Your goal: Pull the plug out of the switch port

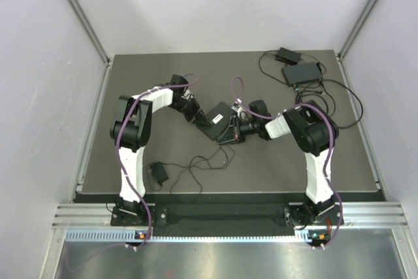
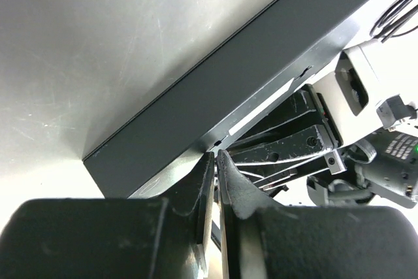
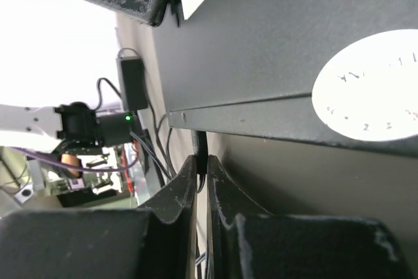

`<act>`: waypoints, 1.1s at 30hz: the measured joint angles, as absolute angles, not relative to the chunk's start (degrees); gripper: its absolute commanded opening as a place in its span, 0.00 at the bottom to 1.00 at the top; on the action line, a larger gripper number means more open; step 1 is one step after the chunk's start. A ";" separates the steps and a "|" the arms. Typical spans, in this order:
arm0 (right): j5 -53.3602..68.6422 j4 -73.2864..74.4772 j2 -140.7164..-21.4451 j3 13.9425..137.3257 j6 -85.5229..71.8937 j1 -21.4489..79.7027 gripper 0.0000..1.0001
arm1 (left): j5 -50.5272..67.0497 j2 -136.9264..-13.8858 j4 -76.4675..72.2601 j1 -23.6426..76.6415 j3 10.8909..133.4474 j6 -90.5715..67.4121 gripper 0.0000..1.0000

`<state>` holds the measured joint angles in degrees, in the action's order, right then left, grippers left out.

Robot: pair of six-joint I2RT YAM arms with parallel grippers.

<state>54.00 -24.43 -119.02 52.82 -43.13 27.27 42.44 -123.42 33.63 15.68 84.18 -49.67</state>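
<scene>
Black slab-shaped network switch (image 1: 219, 119) sits mid-frame in top view, tilted between both arms. Left gripper (image 2: 215, 160): fingers nearly together, tips against switch's lower edge, bracing it. Right gripper (image 3: 201, 161): fingers pressed together, apparently nipping small dark plug (image 3: 199, 143), though the view is too cramped to be sure. Plug lies straight ahead of right tips, long axis in line with fingers, entering switch edge above. Right arm nearer; pull looks like straight back toward lower frame. White round sticker (image 3: 369, 88) on switch, writing unreadable.
</scene>
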 measured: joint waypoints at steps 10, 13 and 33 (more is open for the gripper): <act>52.80 -22.11 -118.78 53.49 -40.93 27.09 0.00 | 42.44 -124.14 34.13 15.66 85.38 -49.63 0.13; 46.22 -8.51 -115.63 57.17 -35.33 28.21 0.00 | 42.50 -124.27 34.15 15.62 85.43 -49.65 0.13; 54.15 -16.78 -116.55 52.27 -37.71 26.33 0.00 | 43.59 -125.14 33.93 15.40 86.37 -49.67 0.13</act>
<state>54.15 -16.78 -116.55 52.27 -37.71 26.33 43.59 -125.14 33.93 15.40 86.37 -49.67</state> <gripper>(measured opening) 0.045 0.126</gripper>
